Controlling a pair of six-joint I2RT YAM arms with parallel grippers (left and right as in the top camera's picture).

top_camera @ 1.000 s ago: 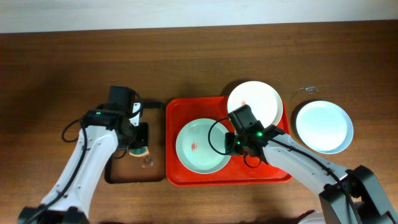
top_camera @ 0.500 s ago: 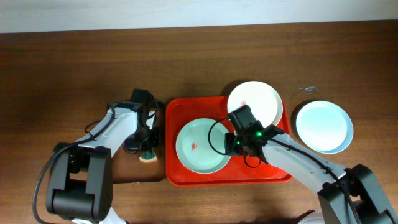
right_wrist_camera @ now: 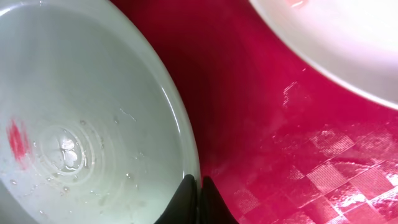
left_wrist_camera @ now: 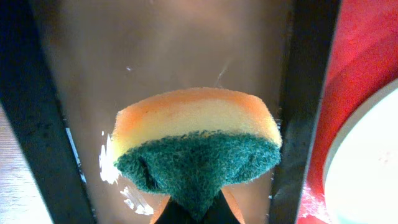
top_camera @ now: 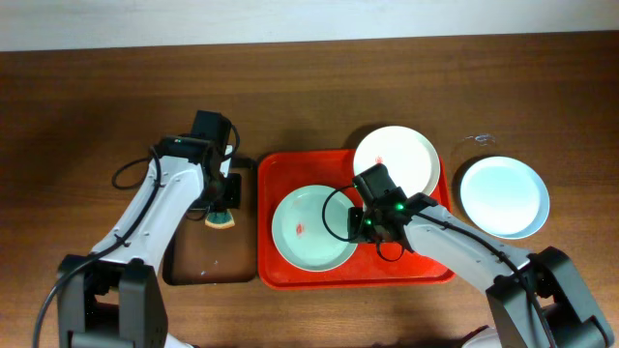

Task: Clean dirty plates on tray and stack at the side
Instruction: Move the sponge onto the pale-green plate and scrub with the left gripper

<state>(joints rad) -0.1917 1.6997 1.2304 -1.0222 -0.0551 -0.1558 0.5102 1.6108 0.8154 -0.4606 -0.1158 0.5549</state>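
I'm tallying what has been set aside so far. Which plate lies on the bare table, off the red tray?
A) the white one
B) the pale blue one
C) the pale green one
B: the pale blue plate lies on the wood to the right of the red tray, while the white plate and the pale green plate rest on it.

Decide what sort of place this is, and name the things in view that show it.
Probably a robotics lab's tabletop test setup, not a kitchen: two robot arms work at a wooden table, with smeared plates on a red tray and a sponge.
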